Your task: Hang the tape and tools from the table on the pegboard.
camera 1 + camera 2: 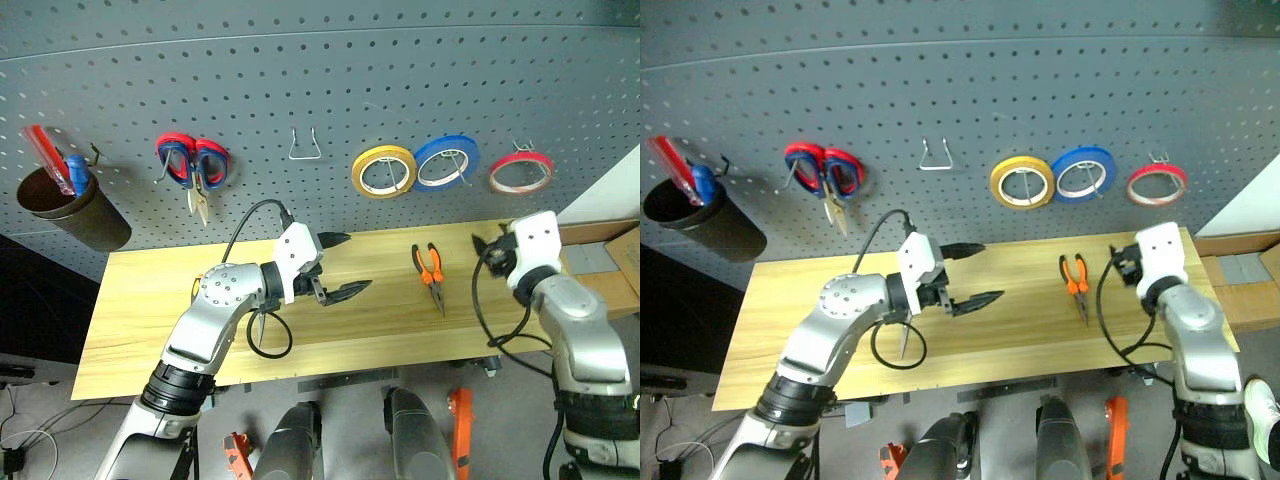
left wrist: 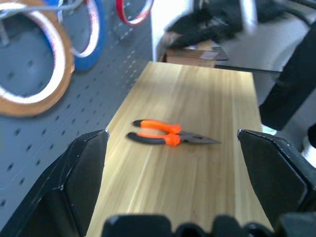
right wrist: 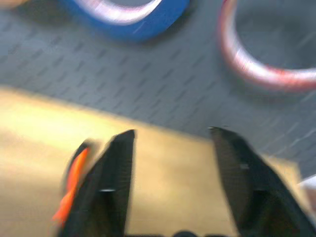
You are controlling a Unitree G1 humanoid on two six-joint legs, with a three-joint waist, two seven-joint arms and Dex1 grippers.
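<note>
red tape (image 1: 521, 172) already on pegboard (image 1: 330, 90) hook. pliers (image 1: 431, 274) lie flat on table (image 1: 400, 320), between your grippers.

left gripper (image 1: 340, 266) spread wide, empty, aimed at pliers. right gripper (image 3: 170, 163) parted, empty, near board just beside pliers.

risks:
- only right arm goes to pliers, clash unlikely
- flat pliers skid or grip catches one handle only
- right gripper near board, may knock tape off hook

Bare table (image 1: 380, 330) all round pliers (image 1: 431, 274), approach free; pegboard (image 1: 330, 90) close behind blocks that side.
</note>
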